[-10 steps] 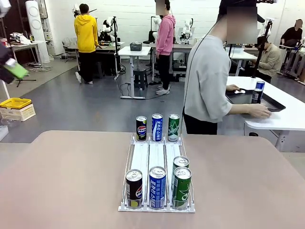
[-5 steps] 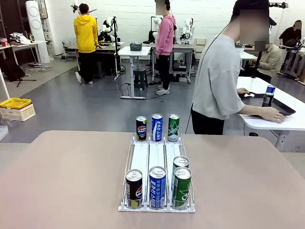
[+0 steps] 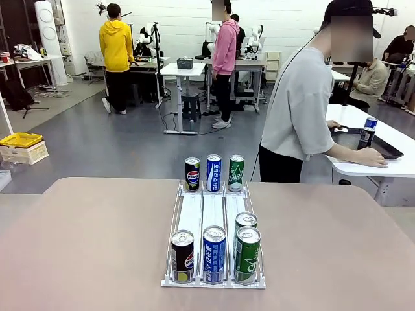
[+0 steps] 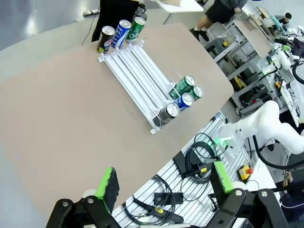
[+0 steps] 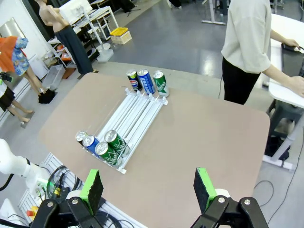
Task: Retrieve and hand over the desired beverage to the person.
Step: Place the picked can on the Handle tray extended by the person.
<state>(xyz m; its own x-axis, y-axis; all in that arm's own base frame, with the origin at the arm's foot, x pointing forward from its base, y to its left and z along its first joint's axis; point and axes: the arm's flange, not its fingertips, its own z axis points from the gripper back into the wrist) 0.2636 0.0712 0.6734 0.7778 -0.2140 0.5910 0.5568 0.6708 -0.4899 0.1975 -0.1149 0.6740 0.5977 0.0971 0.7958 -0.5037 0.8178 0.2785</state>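
Note:
A white three-lane rack lies in the middle of the brown table. At its far end stand a black can, a blue can and a green can. At the near end are a black can, a blue can and two green cans, one behind the other. The person in grey stands beyond the table's far right corner, turned away. My left gripper is open high up, to the left of the rack. My right gripper is open too, high above the table.
The person's hands rest on a black tray carrying a small blue can, on a white side table at the right. In the left wrist view my right arm stands off the table's edge above cables.
The person has shifted to the right along the side table, sliding the tray and its blue can along. A green-padded gripper seen at the front view's left edge a second ago has gone out of frame.

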